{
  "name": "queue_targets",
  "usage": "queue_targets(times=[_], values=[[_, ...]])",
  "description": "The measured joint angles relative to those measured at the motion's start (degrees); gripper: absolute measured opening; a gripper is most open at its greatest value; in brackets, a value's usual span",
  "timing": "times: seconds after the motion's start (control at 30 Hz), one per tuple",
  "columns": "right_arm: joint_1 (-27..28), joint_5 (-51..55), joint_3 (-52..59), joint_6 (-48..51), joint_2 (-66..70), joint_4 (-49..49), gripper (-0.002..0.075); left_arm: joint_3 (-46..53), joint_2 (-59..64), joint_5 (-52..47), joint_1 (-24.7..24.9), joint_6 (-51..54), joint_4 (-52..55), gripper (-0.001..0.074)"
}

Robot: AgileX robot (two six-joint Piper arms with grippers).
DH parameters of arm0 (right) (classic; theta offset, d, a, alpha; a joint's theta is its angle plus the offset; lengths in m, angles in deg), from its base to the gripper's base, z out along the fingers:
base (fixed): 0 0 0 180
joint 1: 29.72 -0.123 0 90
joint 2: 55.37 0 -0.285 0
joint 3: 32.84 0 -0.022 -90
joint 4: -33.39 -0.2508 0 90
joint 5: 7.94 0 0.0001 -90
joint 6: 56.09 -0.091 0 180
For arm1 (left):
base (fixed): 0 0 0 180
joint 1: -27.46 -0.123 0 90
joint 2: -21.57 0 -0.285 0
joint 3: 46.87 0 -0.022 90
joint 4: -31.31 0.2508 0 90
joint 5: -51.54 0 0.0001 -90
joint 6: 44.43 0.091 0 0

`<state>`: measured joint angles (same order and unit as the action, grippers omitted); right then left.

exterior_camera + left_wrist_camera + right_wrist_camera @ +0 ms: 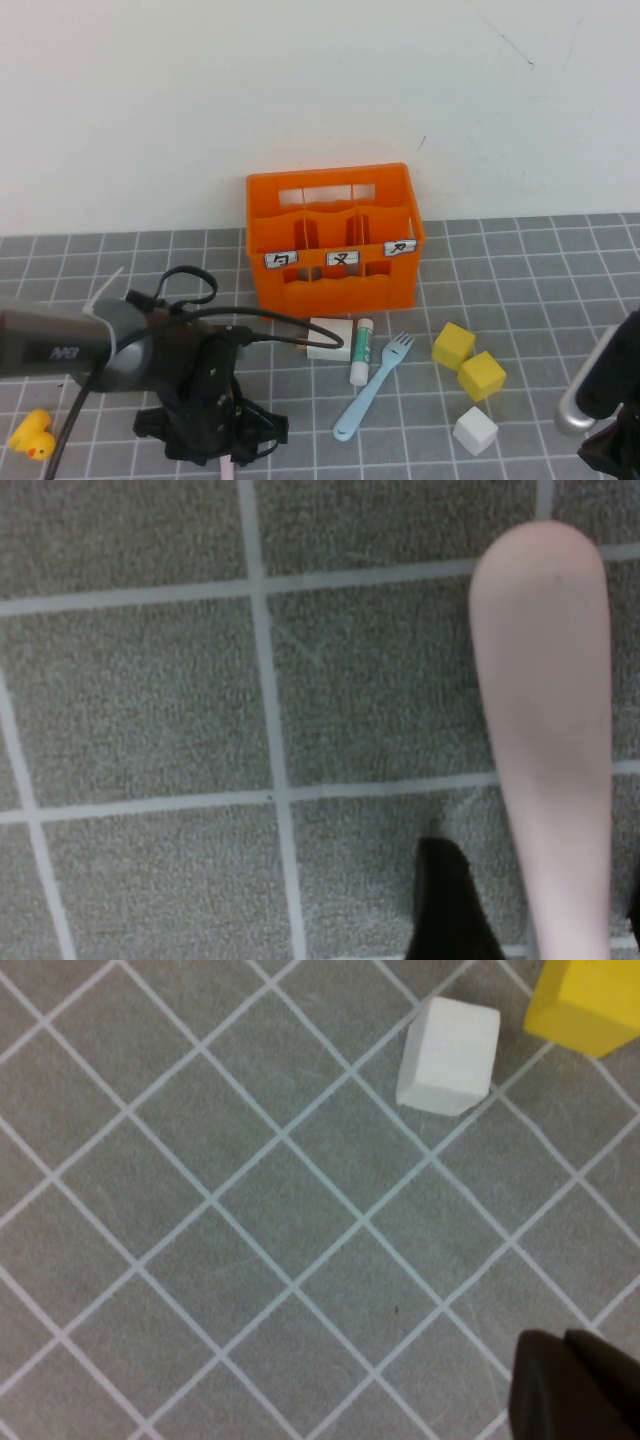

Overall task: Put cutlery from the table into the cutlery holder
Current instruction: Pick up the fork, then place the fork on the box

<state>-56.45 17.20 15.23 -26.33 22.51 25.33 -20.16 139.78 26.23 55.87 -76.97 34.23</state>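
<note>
The orange cutlery holder (330, 240) stands at the back middle of the table (520, 270). The light blue fork (372, 385) lies in front of it, beside a white-and-green tube (360, 350). My left gripper (225, 455) is low at the front left, over the pale pink utensil (228, 468). In the left wrist view the pink handle (545, 730) lies flat on the table between the fingers of my left gripper (540, 900). One black finger (450, 900) stands a little apart from the handle. My right gripper (605, 450) is shut and empty at the front right, and it also shows in the right wrist view (570, 1360).
A white box (330, 338) lies in front of the holder. Two yellow cubes (453, 345) (481, 376) and a white cube (475, 430) sit right of the fork. The white cube (448, 1055) also shows in the right wrist view. A yellow duck (32, 435) sits at the front left.
</note>
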Motion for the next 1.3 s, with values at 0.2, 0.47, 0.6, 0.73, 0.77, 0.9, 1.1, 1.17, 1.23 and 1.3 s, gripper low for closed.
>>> queue_targets(times=[0.2, 0.47, 0.6, 0.73, 0.77, 0.9, 1.1, 1.17, 1.23, 1.3], values=[[0.00, -0.27, 0.00, 0.00, 0.00, 0.37, -0.0003, -0.35, 0.59, -0.02, 0.22, -4.71, 3.76, 0.0308], [0.00, -0.64, 0.00, 0.00, 0.00, 0.58, -0.0003, -0.46, 0.72, 1.20, 0.62, -12.53, 10.80, 0.0143], [0.00, -0.64, 0.00, 0.00, 0.00, 0.58, -0.0003, -0.46, 0.60, 1.51, 0.62, -14.64, 11.52, 0.0143], [0.00, -0.64, 0.00, 0.00, 0.00, 0.58, -0.0003, -0.36, -0.56, 2.15, 0.62, -15.52, 13.85, 0.0143], [0.00, -0.64, 0.00, 0.00, 0.00, 0.58, -0.0003, -0.36, -1.36, 2.15, 0.51, -15.60, 13.86, 0.0143], [0.00, -0.64, 0.00, 0.00, 0.00, 0.58, -0.0003, -0.36, -6.44, 1.31, 0.51, -15.74, 15.02, 0.0143], [0.00, -1.32, 0.00, 0.00, 0.00, 0.58, -0.0003, -0.36, -16.00, 0.71, 0.51, -15.74, 17.04, 0.0143], [0.00, -1.55, 0.00, 0.00, 0.00, 0.58, -0.0003, -0.25, -19.96, 1.38, 0.51, -15.81, 18.37, 0.0143], [0.00, -1.55, 0.00, 0.00, 0.00, 0.58, -0.0003, -0.14, -23.85, 4.08, 0.51, -15.81, 19.44, 0.0143], [0.00, -1.67, 0.00, 0.00, 0.00, 0.58, -0.0003, 0.10, -26.88, 8.30, 0.51, -15.81, 20.61, 0.0143]])
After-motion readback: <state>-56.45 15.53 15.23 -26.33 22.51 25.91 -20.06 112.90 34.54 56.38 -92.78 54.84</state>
